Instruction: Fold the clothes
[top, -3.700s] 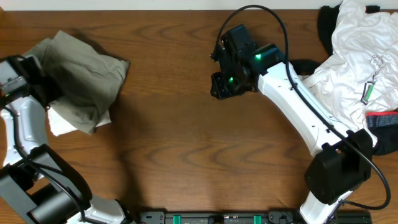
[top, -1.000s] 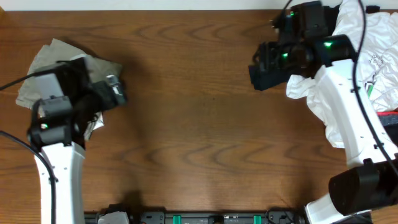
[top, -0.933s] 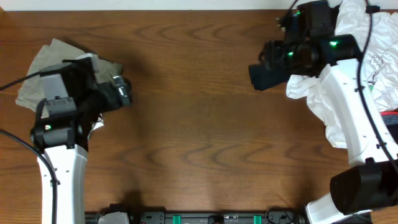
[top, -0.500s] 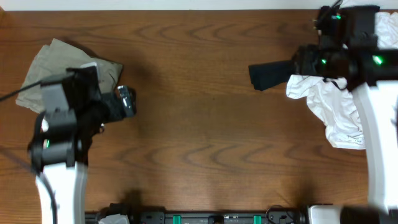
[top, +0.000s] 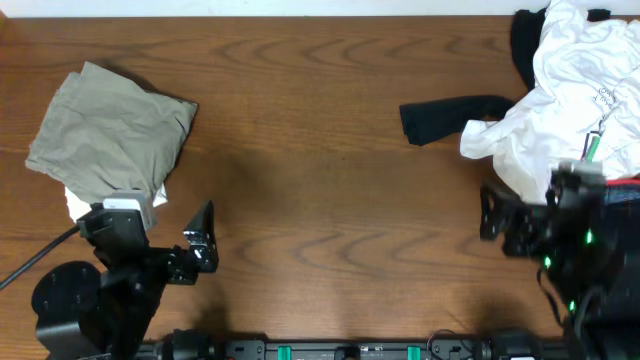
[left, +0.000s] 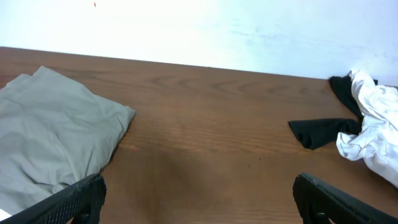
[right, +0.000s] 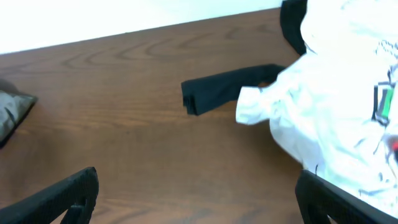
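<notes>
Folded khaki-grey trousers (top: 110, 135) lie at the table's far left on a white cloth (top: 75, 205); the left wrist view shows the trousers (left: 56, 137) too. At the far right is a loose pile of clothes: a white shirt (top: 570, 90), a black piece (top: 450, 118) stretching left from it, and a red band (top: 615, 185). My left gripper (top: 200, 245) hangs near the front left, open and empty (left: 202, 205). My right gripper (top: 497, 222) is at the front right, just short of the pile, open with nothing between its fingers (right: 199, 202).
Bare brown wood (top: 320, 180) spans the middle between trousers and pile. A white wall (left: 199, 25) runs along the table's far edge. A green tag (top: 592, 148) shows on the white shirt.
Both arms have drawn back from the clothes to the front of the table. The right gripper has left the pile and opened wide. The black piece stays where it was.
</notes>
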